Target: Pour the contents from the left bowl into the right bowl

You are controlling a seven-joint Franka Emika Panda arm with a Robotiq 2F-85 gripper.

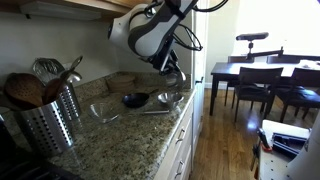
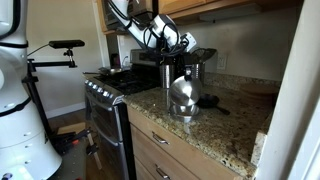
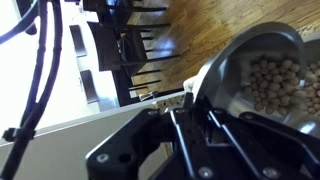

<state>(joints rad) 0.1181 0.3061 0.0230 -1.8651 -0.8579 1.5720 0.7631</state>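
Observation:
In the wrist view my gripper (image 3: pixel 188 92) is shut on the rim of the wide steel left bowl (image 3: pixel 235 70). The bowl holds tan-brown round contents (image 3: pixel 275 80). In an exterior view the gripper (image 2: pixel 176 68) holds this bowl (image 2: pixel 182 92) tilted steeply just above the counter. The smaller silvery right bowl (image 1: pixel 170 98) stands on the granite counter right under the gripper (image 1: pixel 172 76). I cannot tell whether any contents lie in it.
A small black frying pan (image 1: pixel 135 99) stands beside the right bowl and shows in both exterior views (image 2: pixel 210 101). A clear glass bowl (image 1: pixel 105 112) and a steel utensil holder (image 1: pixel 50 120) stand further along. A stove (image 2: pixel 110 82) adjoins the counter. The counter's front edge (image 1: pixel 180 125) is close.

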